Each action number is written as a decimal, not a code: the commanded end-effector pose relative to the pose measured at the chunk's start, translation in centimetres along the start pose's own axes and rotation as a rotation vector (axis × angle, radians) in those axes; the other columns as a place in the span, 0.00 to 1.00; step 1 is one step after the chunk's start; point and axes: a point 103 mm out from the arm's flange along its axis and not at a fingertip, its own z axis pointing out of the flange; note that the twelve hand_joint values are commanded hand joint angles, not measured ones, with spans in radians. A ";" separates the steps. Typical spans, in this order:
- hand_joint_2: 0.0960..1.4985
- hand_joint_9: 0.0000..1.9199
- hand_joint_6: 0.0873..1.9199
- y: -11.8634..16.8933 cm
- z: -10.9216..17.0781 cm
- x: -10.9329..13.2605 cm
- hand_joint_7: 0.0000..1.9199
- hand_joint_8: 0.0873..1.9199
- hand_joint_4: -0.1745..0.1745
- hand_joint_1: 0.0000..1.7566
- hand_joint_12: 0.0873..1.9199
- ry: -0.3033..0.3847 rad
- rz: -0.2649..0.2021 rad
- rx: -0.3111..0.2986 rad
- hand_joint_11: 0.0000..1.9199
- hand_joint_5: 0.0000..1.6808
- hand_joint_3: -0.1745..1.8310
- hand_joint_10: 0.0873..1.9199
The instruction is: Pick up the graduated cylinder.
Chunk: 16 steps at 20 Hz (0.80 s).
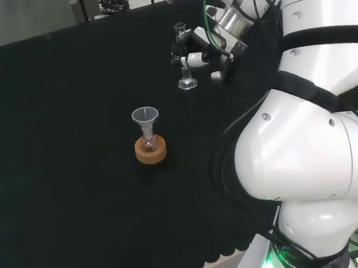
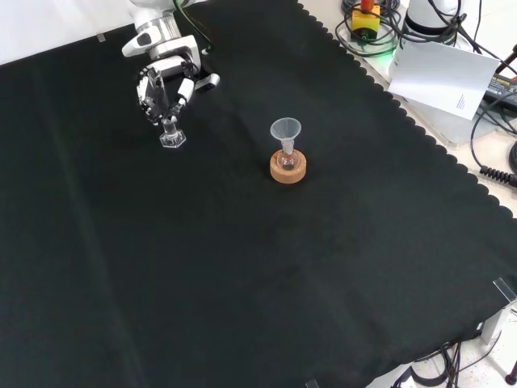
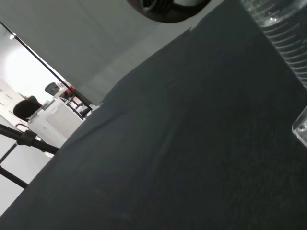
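The graduated cylinder (image 1: 185, 68) is a clear, narrow tube on a hexagonal foot, upright toward the back of the cloth in the head view. In the front view it stands at the upper left, with its foot (image 2: 172, 139) down at the cloth. The black and white hand (image 1: 200, 54) is against the tube's upper half, with its fingers (image 2: 164, 90) curled round it. I cannot tell whether the foot rests on the cloth or is just off it. Close in the wrist view are the tube's graduation lines (image 3: 285, 33).
A cork ring (image 1: 150, 152) (image 2: 288, 170) near the middle of the cloth holds a small flask with a clear funnel (image 1: 145, 116) (image 2: 285, 128) in its neck. The cloth's scalloped edge (image 2: 420, 133), a white sheet (image 2: 443, 77) and cables lie at the front view's right.
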 end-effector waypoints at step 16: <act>0.68 0.81 0.44 -6.7 -4.7 6.8 0.63 0.28 0.58 0.72 0.32 -0.109 -0.034 0.094 0.69 0.65 0.08 0.00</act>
